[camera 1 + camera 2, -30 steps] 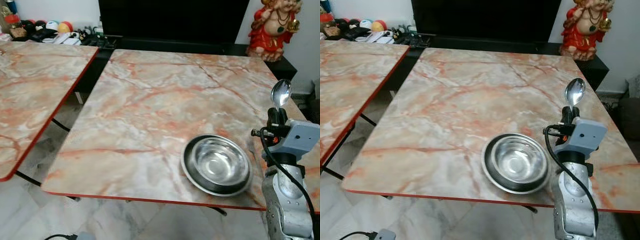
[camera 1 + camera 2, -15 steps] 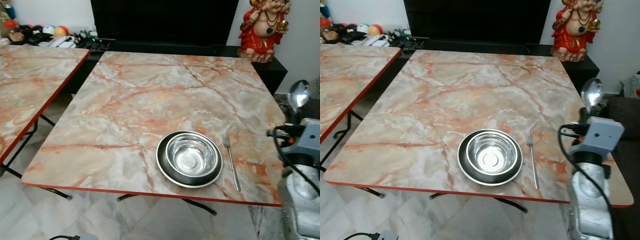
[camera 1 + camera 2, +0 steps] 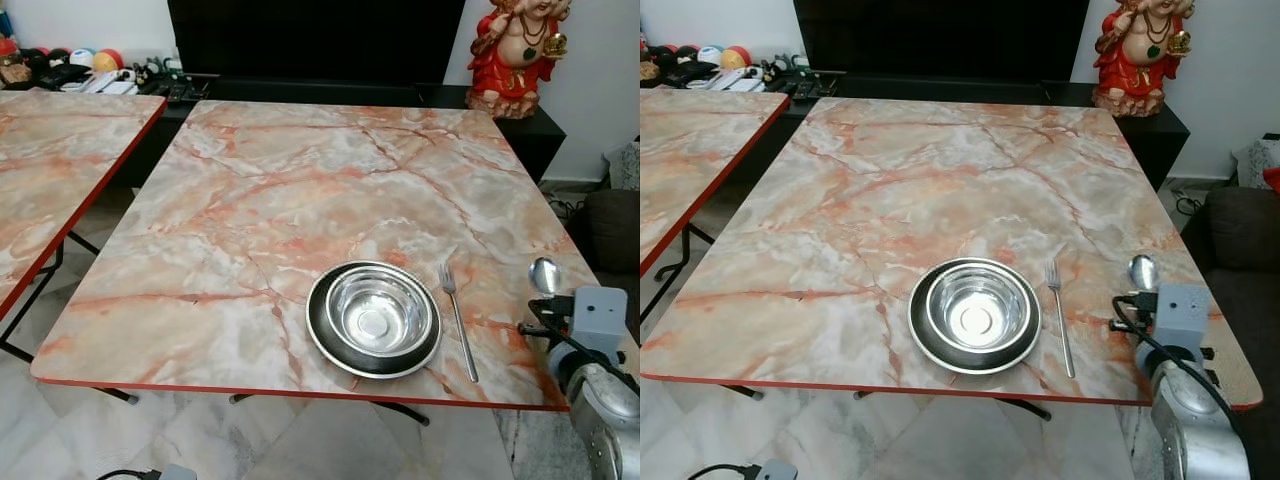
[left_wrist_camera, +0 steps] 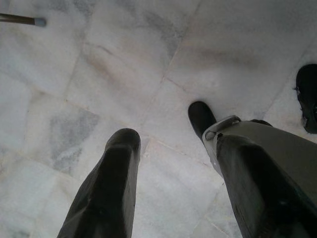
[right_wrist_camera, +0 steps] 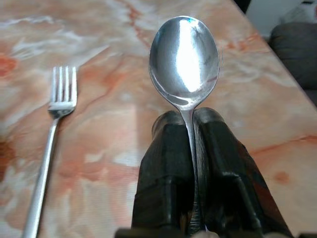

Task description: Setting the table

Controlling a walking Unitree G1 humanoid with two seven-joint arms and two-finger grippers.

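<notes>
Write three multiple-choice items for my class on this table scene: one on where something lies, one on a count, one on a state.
1. Where does the fork lie?
A. Inside the bowl
B. On the table, to the right of the bowl
C. On the floor

2. How many forks are on the marble table?
A. One
B. Two
C. Three

3. What is the right gripper doing?
A. Hanging open with nothing in it
B. Pressing on the bowl
C. Shut on the spoon

Answers:
1. B: the fork lies flat beside the steel bowl, apart from its rim.
2. A: a single fork lies by the bowl.
3. C: the right wrist view shows both black fingers clamped on the handle of the spoon, its head pointing out past the fingertips over the table.
</notes>
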